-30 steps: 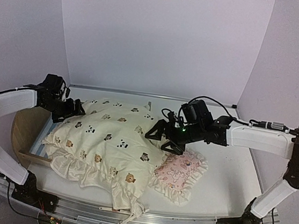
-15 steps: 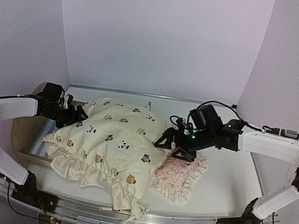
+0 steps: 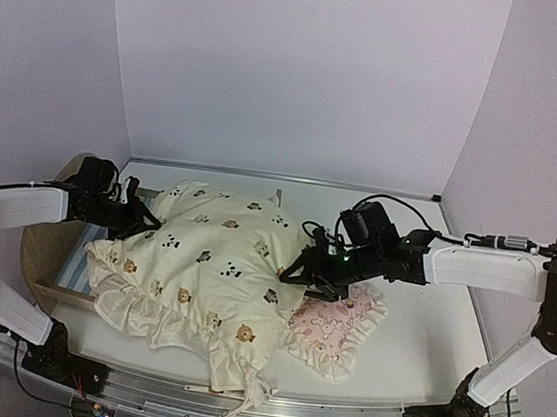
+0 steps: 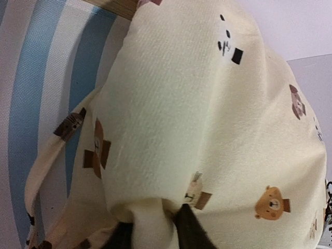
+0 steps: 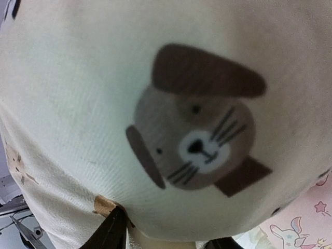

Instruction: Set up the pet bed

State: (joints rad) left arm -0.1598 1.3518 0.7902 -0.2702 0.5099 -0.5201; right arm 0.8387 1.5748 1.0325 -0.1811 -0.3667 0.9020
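The pet bed (image 3: pixel 49 235) stands at the left, its light-wood frame and blue-and-white striped base (image 4: pixel 31 104) only partly showing. A cream animal-print cushion (image 3: pixel 207 261) lies over most of it and spills toward the table's front. My left gripper (image 3: pixel 146 222) is at the cushion's far left edge, with a fold of the cushion (image 4: pixel 181 104) pinched between its dark fingers (image 4: pixel 189 231). My right gripper (image 3: pixel 301 272) is at the cushion's right edge. There the cushion fabric (image 5: pixel 104 104) bulges tight between its fingers (image 5: pixel 111 233).
A small pink ruffled pillow (image 3: pixel 331 320) lies on the table just right of the cushion, under the right wrist, and shows again as the pillow corner (image 5: pixel 306 218). White walls close in the table at the back and both sides. A metal rail (image 3: pixel 255 412) runs along the front.
Both grippers have gone from wide open to closing on the cushion's edges. The right arm moved toward the front and down onto the cushion's right edge, and the left gripper pushed into its left edge.
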